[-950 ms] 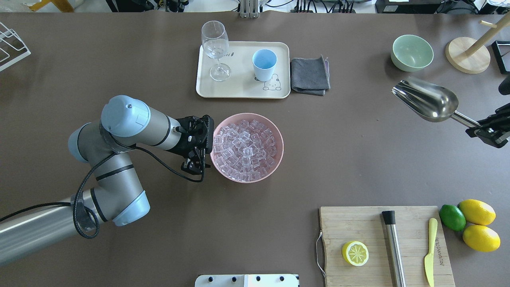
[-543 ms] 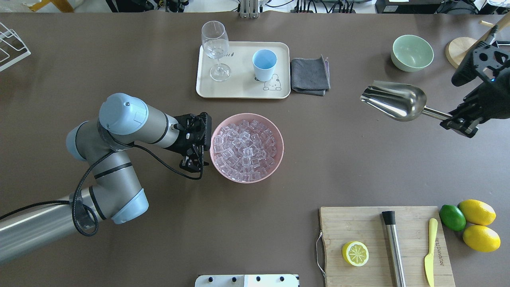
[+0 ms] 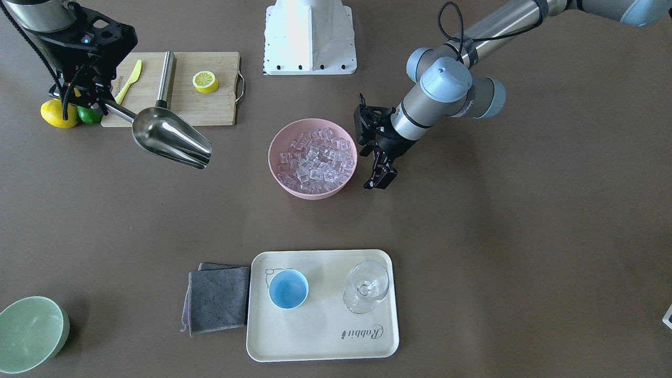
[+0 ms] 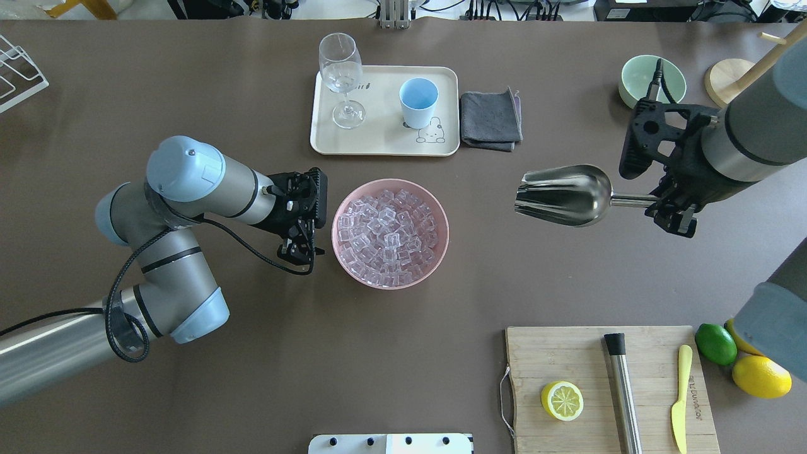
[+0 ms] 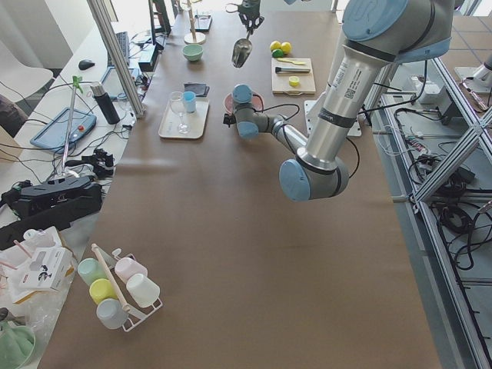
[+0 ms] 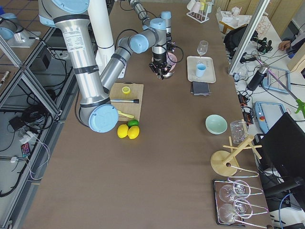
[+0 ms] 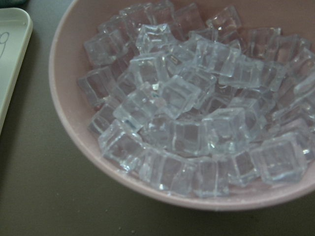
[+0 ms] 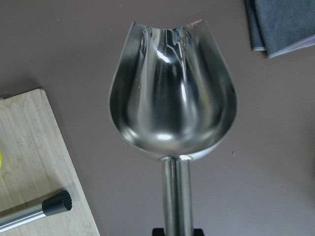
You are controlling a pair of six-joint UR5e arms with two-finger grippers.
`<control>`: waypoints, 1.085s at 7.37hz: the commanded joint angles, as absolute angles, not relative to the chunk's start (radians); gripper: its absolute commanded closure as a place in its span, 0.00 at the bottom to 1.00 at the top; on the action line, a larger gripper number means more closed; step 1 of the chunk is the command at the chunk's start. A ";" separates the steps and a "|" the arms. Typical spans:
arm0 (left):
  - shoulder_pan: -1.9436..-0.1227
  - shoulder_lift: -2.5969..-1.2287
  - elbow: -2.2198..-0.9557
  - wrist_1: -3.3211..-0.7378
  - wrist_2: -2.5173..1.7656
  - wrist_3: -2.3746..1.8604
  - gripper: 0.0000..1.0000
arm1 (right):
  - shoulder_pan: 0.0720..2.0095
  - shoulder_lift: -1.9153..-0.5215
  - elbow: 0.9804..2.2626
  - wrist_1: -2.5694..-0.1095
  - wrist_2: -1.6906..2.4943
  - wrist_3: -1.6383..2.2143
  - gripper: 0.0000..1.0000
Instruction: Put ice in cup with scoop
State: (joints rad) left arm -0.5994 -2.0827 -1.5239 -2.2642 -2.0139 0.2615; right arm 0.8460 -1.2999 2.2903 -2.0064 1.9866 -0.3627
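The ice [image 4: 388, 230] fills a pink bowl [image 4: 443, 217] at mid-table, and it also fills the left wrist view [image 7: 197, 98]. The light-blue cup [image 4: 418, 101] stands empty on a cream tray [image 4: 378, 142] beyond the bowl. My right gripper [image 4: 671, 211] is shut on the handle of the silver scoop [image 4: 561, 198]. It holds the scoop level above the table, right of the bowl, mouth toward it. The scoop's trough [image 8: 172, 98] is empty. My left gripper [image 4: 296, 249] points down just left of the bowl, apart from its rim, seemingly open and empty.
A stemmed glass [image 4: 340, 75] shares the tray, with a grey cloth [image 4: 490, 120] beside it. A green bowl [image 4: 649, 79] sits far right. A cutting board [image 4: 605, 384] holds a lemon half, steel cylinder and yellow knife, with a lime and lemons [image 4: 760, 375] beside it.
My right arm has swung the scoop left toward the pink bowl, coming well into view. My left gripper has drawn slightly left, away from the bowl's rim.
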 commanded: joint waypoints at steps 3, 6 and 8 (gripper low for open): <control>-0.669 -2.062 -1.523 -2.264 -2.106 0.261 0.01 | 0.656 -0.976 2.272 -2.443 1.754 -0.347 1.00; -0.597 -2.066 -1.514 -2.272 -2.063 0.259 0.01 | 0.575 -0.758 2.120 -2.627 1.674 -0.357 1.00; -0.583 -2.074 -1.516 -2.273 -2.031 0.197 0.01 | 0.572 -0.686 2.013 -2.628 1.669 -0.403 1.00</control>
